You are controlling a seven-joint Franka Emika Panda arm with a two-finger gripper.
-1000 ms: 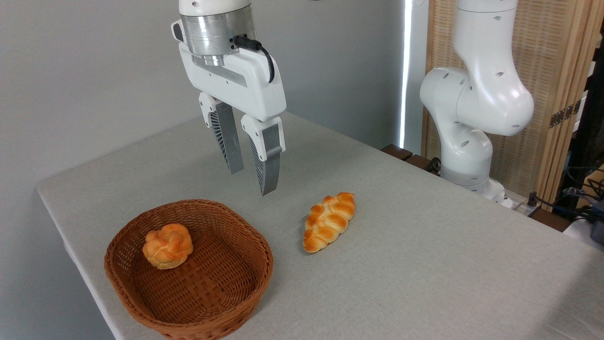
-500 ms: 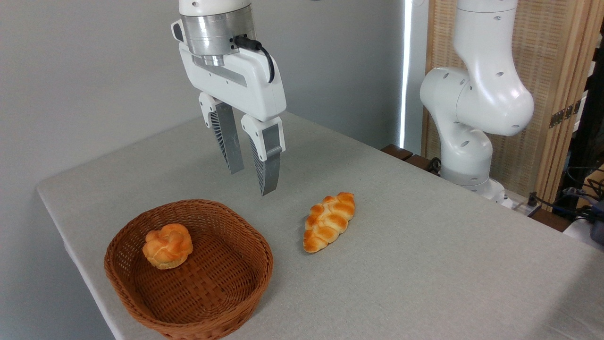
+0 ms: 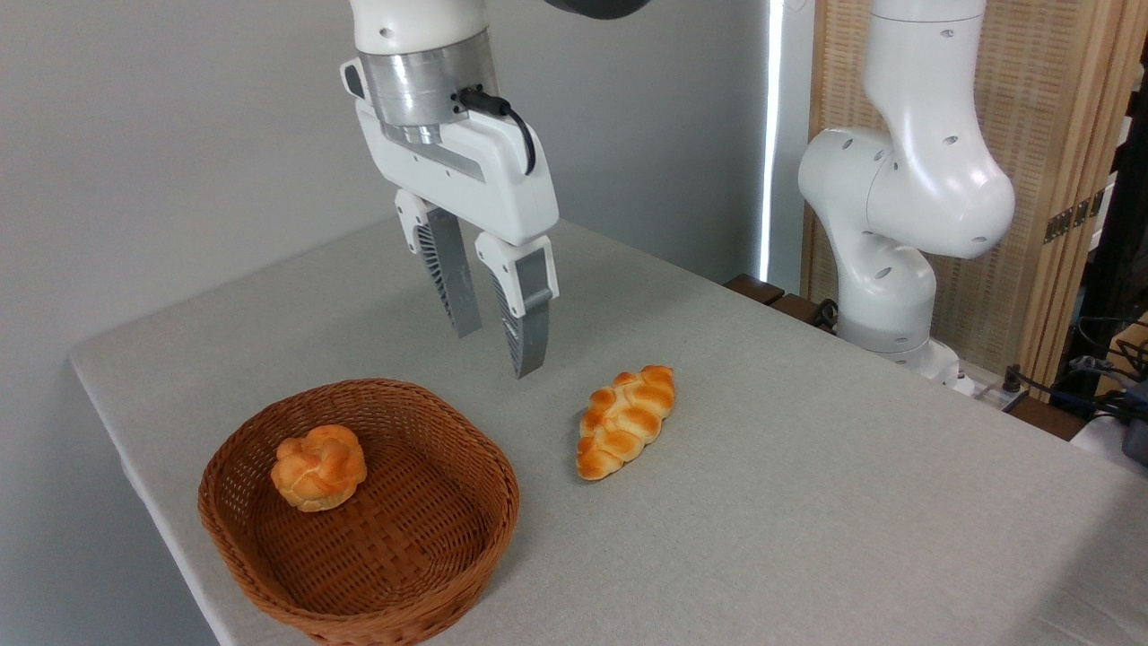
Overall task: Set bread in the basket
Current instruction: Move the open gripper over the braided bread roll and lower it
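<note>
The bread is a long braided loaf with a shiny golden-orange top, paler cream along its lower side, and tapered ends. It lies flat on the gray tabletop, its long axis running from about 7 o'clock to 1 o'clock, with nothing touching it.

At its 9 o'clock, near but apart, sits the basket, a shallow brown wicker bowl wider than the loaf is long. A small round knotted roll rests inside it toward the far left wall (the rest of the woven floor is bare). A strip of bare cloth separates the basket's right rim from the loaf's near end.

The gripper hangs in the air above the tabletop, at about 11 o'clock from the loaf and 1 o'clock from the basket. Its two gray ribbed fingers point down and are spread, with a clear gap between them and nothing held.

The basket sits close to the tabletop's left front edge, its front rim just above the bottom of the view. To the loaf's 3 and 5 o'clock the tabletop is wide bare cloth. The arm's white base stands beyond the right far edge, well apart from the loaf.
</note>
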